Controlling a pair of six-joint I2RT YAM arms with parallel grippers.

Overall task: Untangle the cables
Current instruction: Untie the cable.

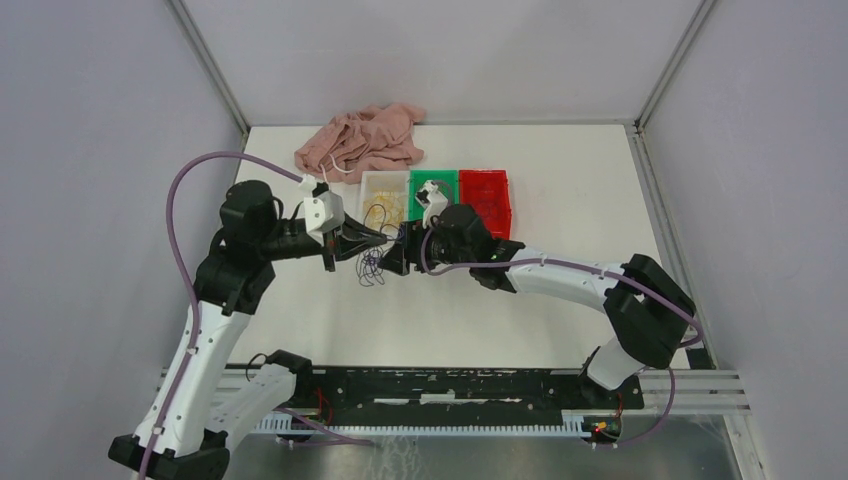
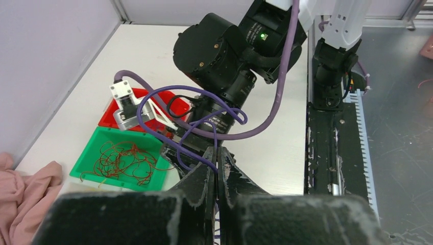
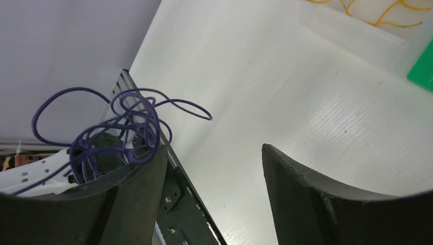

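**While the left jaws pinch purple strands, the right jaws stand apart**

Where the two arms meet at the centre of the top view, the purple cables (image 3: pixel 127 120) hang as one small curly knot below the fingertips. Whether the lowest loops touch the table (image 1: pixel 560 170) cannot be told. The left jaws are clenched, with thin purple strands running in between their tips. The right jaws are released, with bare table showing in the gap. The knot sits just beside the finger at the lower left of the right wrist view.

Just above the arms in the top view, three bins stand side by side in a row. The white bin (image 1: pixel 372 185) holds yellow cables (image 1: pixel 390 208), the green bin (image 2: pixel 84 164) holds red-brown cables (image 2: pixel 122 158), and the red bin (image 1: pixel 484 176) ends the row. One pink garment (image 1: pixel 362 142) lies crumpled above the white bin, at the table's far edge.

In the left wrist view the right arm's black wrist (image 2: pixel 224 56) and a thick lilac hose (image 2: pixel 280 87) fill the centre. They cover most of the red bin, so its contents cannot be made out.
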